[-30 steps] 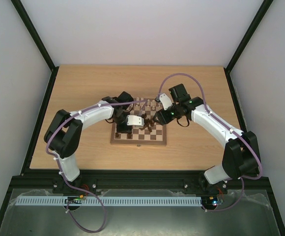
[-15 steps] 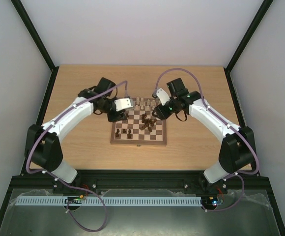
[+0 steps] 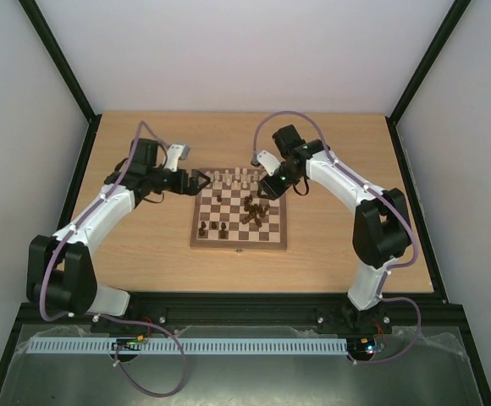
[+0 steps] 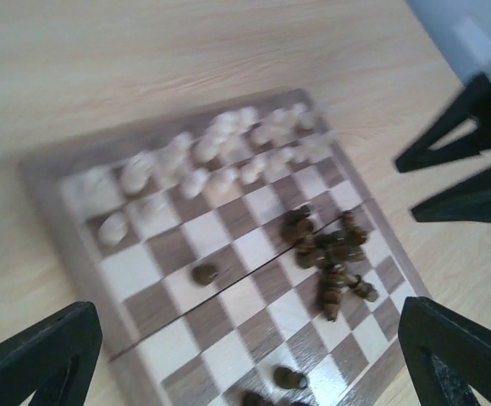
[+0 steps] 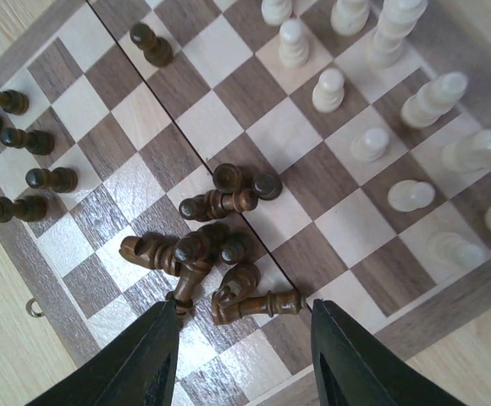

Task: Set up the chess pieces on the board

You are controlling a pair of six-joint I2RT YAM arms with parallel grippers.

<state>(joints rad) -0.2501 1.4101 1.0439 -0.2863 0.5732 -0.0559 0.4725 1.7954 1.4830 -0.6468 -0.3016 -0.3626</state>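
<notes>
The board (image 3: 196,239) lies mid-table. Cream chess pieces (image 3: 235,178) stand along its far rows, also in the right wrist view's cream pieces (image 5: 372,110). A heap of fallen dark pieces (image 3: 255,210) lies right of centre, and several dark pieces (image 3: 216,227) stand near the front left. My left gripper (image 3: 199,180) hangs open and empty beside the board's far left corner; its view is blurred, with the board (image 4: 228,296) between its fingers (image 4: 42,355). My right gripper (image 5: 241,309) hovers open over the dark heap (image 5: 220,245), gripping nothing.
The wooden table (image 3: 144,254) is edged by a black frame (image 3: 68,203) and white walls. In the left wrist view the right gripper's dark fingers (image 4: 470,161) show past the board's right edge. A small brass latch (image 5: 32,306) sits on the board's border.
My left arm has swung back left off the board and its gripper has opened wide. My right gripper has shifted toward the board's far right and its jaws have narrowed somewhat.
</notes>
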